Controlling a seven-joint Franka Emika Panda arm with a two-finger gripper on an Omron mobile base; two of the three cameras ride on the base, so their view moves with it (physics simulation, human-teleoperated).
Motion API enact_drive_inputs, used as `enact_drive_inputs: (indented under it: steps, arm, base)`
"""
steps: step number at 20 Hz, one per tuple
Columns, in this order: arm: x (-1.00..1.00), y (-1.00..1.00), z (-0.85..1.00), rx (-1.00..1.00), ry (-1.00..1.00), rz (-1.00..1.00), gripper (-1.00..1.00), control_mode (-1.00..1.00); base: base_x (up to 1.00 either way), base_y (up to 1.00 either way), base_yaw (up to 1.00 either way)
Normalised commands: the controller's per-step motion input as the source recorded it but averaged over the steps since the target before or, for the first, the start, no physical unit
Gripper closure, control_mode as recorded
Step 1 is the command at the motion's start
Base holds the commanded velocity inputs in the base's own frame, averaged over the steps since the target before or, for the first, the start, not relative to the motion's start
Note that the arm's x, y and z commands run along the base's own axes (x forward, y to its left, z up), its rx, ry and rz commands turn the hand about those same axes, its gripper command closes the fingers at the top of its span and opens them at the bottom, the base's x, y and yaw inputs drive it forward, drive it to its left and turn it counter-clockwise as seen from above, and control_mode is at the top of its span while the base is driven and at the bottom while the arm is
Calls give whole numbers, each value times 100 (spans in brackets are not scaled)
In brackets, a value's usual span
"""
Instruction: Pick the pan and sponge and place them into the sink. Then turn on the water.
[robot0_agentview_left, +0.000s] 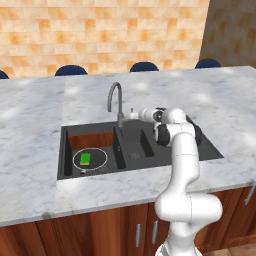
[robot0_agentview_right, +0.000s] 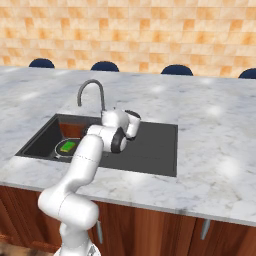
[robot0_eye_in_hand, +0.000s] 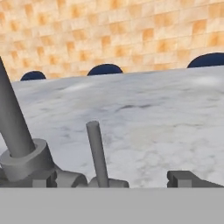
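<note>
Sponge apparently atop pan

Glossy white rounded arm, dark joint bands.

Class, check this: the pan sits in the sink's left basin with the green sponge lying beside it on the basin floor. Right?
Not quite. The sponge lies inside the pan, not beside it; the pan does sit in the sink's left basin. The left base view shows it.
</note>
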Motion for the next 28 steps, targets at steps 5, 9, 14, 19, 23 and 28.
enact_drive_inputs:
  steps: [5, 9, 14, 19, 23, 28]
  arm:
    - [41, -8, -13, 1, 4, 1, -100, -100]
    - [46, -13, -7, 2, 1, 1, -100, -100]
    - [47, -12, -8, 3, 2, 2, -100, -100]
    - [45, -20, -9, 3, 3, 2, -100, -100]
    - [46, -20, -12, 3, 5, 2, 100, -100]
    - [25, -21, -9, 3, 4, 2, 100, -100]
  base:
    - [0, 0, 0]
    - [0, 0, 0]
    - [0, 0, 0]
    - [0, 0, 0]
    - [0, 0, 0]
    - [0, 0, 0]
